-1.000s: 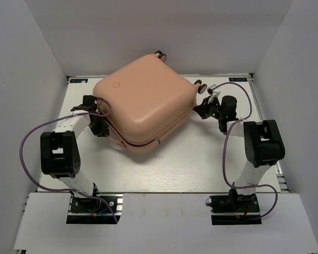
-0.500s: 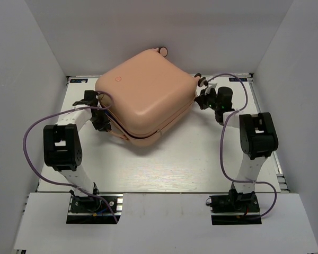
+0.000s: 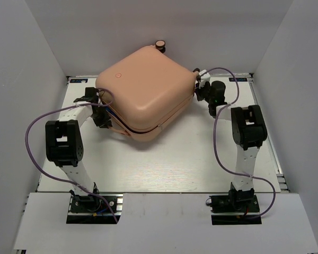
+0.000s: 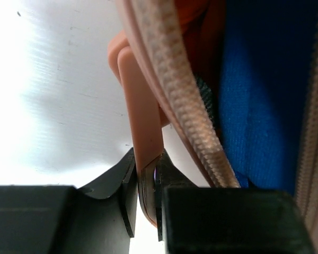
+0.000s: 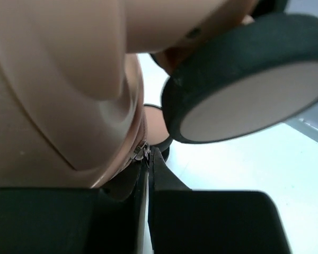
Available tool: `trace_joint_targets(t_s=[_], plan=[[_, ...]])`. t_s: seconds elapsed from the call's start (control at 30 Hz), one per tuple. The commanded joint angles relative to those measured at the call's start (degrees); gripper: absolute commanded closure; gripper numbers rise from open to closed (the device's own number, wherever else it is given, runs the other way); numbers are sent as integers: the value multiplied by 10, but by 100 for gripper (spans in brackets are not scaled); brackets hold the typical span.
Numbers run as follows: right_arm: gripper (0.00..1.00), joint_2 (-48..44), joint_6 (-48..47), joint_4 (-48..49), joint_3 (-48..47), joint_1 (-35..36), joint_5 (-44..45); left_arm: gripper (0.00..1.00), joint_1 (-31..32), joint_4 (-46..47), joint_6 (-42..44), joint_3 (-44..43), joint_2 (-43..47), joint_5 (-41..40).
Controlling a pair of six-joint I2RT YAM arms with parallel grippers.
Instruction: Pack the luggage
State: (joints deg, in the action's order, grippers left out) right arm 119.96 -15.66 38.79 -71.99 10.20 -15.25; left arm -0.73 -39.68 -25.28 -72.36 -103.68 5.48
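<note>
The luggage (image 3: 146, 95), a pale peach hard-shell suitcase, lies nearly closed at the back of the table, one wheel (image 3: 160, 44) raised at its far corner. At its left edge my left gripper (image 3: 102, 117) is shut on a flat peach strap (image 4: 143, 132) of the luggage, beside the zipper tape (image 4: 185, 106). Blue cloth (image 4: 265, 95) shows inside the gap. At the right corner my right gripper (image 3: 200, 92) is shut on the metal zipper pull (image 5: 142, 150), just under a black wheel (image 5: 244, 79) and against the shell (image 5: 58, 79).
White walls close in the table (image 3: 201, 153) on the left, back and right. Purple cables (image 3: 29, 132) loop beside both arms. A metal rail (image 3: 278, 164) runs along the table's right edge.
Both arms have stretched farther from their bases. The luggage has shifted toward the back wall, and my right gripper has moved back along its right corner. Both grips are unchanged.
</note>
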Motion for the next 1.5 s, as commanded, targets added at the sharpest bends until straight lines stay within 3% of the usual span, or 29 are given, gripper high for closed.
trace_joint_targets(t_s=[0.0,0.17,0.3,0.4,0.47,0.5,0.6,0.83,0.97,1.0,1.07,1.1,1.17,1.23,1.3,1.47], plan=[[100,36,39,262,-79,-59,282,100,-22,-42,139,-16,-1,-67],[100,91,144,318,-131,-58,209,100,-23,-45,155,-23,-10,-64],[100,113,214,400,-131,-55,50,100,-22,-47,160,-35,-21,-65],[99,71,234,360,-83,-55,0,100,-22,-52,160,-50,-29,-62],[90,35,235,349,-21,-59,-13,100,-22,-54,160,-61,-30,-62],[72,-6,231,345,15,-60,-10,100,-25,-56,160,-61,-29,-62],[51,-91,186,263,89,-64,10,100,-26,-54,158,-56,-17,-62],[38,-270,135,37,171,-81,132,100,-64,-77,153,-38,9,-66],[38,-272,116,-210,39,-87,121,100,-81,-98,173,-72,-10,-75],[38,-265,116,-228,-3,-86,105,100,-81,-103,181,-80,-16,-93],[36,-213,106,-282,-59,-86,36,100,-81,-116,189,-105,-40,-97],[36,-181,112,-362,-150,-84,28,100,-81,-119,199,-125,-43,-94],[36,-128,119,-439,-213,-82,-49,100,-81,-121,218,-135,-59,-86],[40,-59,139,-468,-306,-80,-116,100,-81,-112,228,-140,-64,-67],[41,-13,143,-507,-392,-70,-118,100,-81,-101,240,-142,-66,-56],[41,43,76,-565,-441,-29,-171,100,-65,-111,286,-175,-91,-33]])
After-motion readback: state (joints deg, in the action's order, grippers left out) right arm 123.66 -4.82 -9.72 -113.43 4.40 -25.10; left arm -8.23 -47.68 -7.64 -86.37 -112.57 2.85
